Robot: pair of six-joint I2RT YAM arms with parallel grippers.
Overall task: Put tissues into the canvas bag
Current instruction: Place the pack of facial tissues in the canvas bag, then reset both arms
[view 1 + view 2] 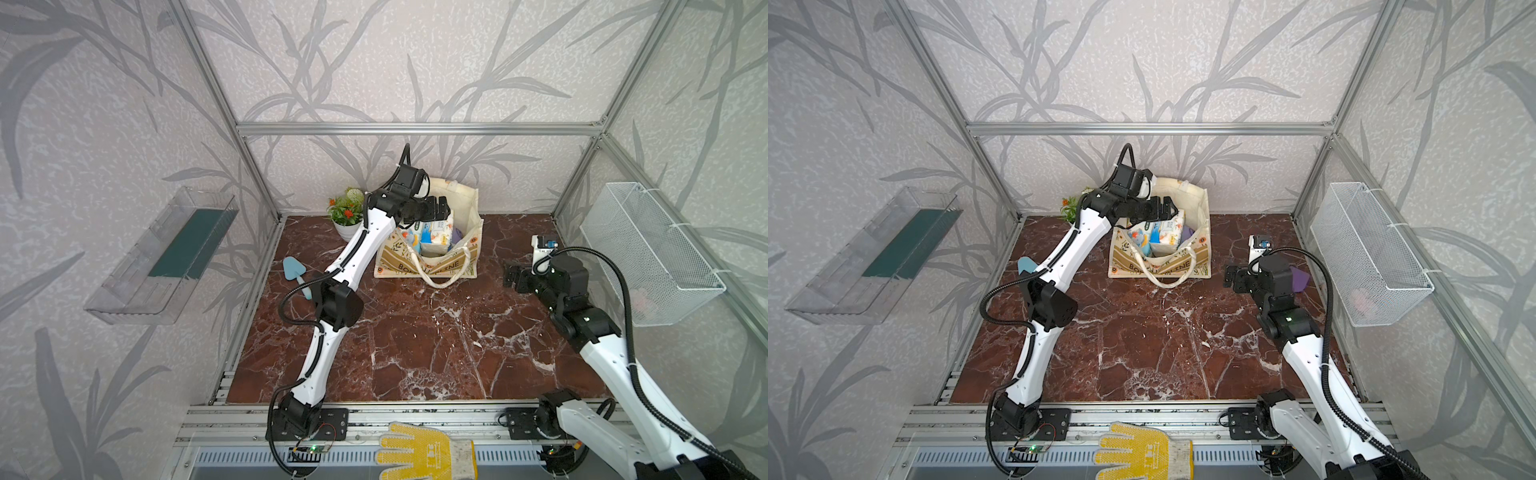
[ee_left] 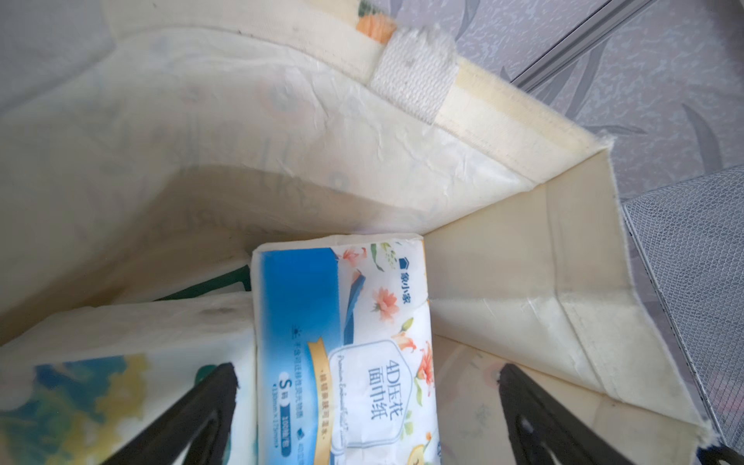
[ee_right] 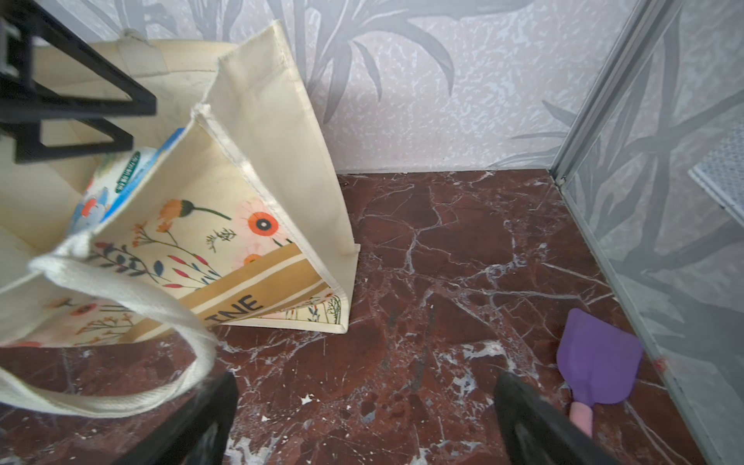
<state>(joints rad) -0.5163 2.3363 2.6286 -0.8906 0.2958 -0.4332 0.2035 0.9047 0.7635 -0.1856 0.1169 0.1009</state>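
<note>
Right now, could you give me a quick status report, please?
Left gripper open over canvas bag. Right gripper open, empty. Tissue packs inside bag. Nothing blocking.

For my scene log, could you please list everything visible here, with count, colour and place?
table: one, red-brown marble, enclosure floor
canvas bag: one, cream with tan band, back centre of the table
tissue packs: at least three showing, blue-white and floral, inside the bag
potted plant: one, green with orange flowers, beside the bag
blue shovel: one, light blue, table edge near the plant
tray: one, clear, mounted off the table, blue shovel's side
wire basket: one, white, mounted opposite the tray
purple shovel: one, purple, near the basket
glove: one, yellow-white, front rail
left tool: open, over the bag's mouth
right tool: open, empty, beside the bag
</note>
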